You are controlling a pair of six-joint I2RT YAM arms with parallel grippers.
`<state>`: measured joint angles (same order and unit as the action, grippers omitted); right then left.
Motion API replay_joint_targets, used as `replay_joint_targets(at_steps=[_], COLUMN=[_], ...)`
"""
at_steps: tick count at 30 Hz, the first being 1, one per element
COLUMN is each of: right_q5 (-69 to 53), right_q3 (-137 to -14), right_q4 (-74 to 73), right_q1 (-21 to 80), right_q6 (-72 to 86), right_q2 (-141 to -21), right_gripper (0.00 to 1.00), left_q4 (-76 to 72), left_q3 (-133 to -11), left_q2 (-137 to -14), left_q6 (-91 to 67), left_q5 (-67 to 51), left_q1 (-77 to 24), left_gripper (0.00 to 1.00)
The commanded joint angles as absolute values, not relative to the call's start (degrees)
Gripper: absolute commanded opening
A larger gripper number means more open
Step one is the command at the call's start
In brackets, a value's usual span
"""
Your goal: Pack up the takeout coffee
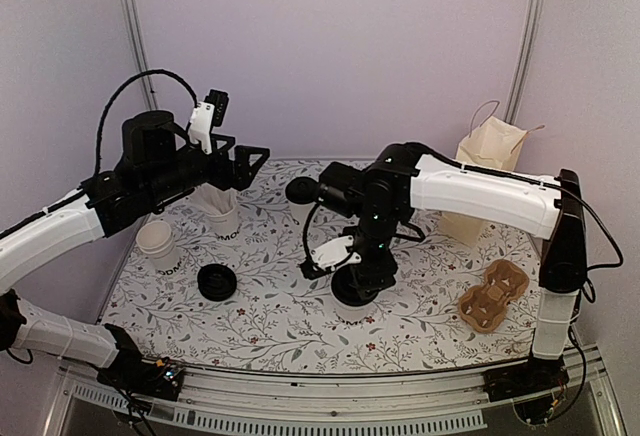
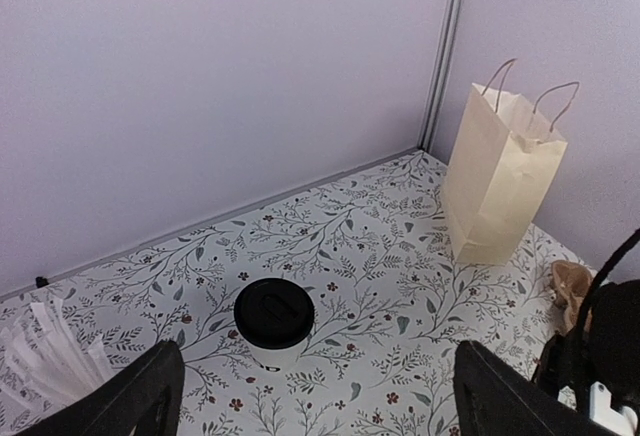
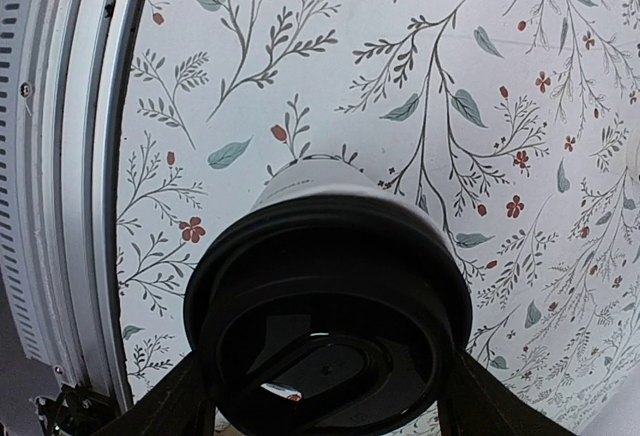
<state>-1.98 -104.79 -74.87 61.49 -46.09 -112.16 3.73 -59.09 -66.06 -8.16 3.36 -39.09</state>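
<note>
A takeout coffee [image 3: 310,191], a white paper cup with a black lid [image 3: 330,296], stands on the floral table near the front middle [image 1: 350,301]. My right gripper [image 3: 330,401] points down over it in the top view [image 1: 358,276], its fingers [image 3: 175,406] pressed against both sides of the lid. A second lidded white cup [image 2: 273,318] stands further back, ahead of my left gripper [image 2: 320,401]. That gripper is open, empty and raised at the back left [image 1: 240,161].
A paper bag [image 1: 490,161] with handles stands at the back right [image 2: 500,176]. A brown cup carrier [image 1: 493,296] lies at the right. Stacked lidless cups [image 1: 158,241], loose black lids [image 1: 217,281] and a cup of white sticks [image 1: 220,206] are at the left.
</note>
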Motion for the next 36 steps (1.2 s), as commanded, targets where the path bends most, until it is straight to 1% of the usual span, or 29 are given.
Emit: replay_joint_targets(at_steps=[1, 11, 27, 36], right_q5=[-1.8, -3.1, 1.4, 0.6], right_q3=[-107.2, -108.3, -109.3, -108.7], right_q4=[-75.7, -78.5, -78.4, -78.4], right_q1=[61.8, 61.8, 61.8, 61.8], right_q6=[-45.8, -44.9, -45.1, -44.7], right_q2=[-113.8, -116.9, -114.3, -113.3], right_gripper=[0.74, 0.75, 0.76, 0.76], left_q4=[3.0, 3.0, 3.6, 3.8], left_q3=[-59.5, -59.7, -60.1, -60.2], left_q2=[-65.9, -66.4, -67.1, -67.3], left_q6=[-8.1, -8.5, -8.3, -8.3], left_q5=[2.3, 0.8, 0.5, 0.4], left_q1=[-38.8, -38.8, -38.8, -38.8], left_gripper=[0.95, 0.95, 0.95, 0.95])
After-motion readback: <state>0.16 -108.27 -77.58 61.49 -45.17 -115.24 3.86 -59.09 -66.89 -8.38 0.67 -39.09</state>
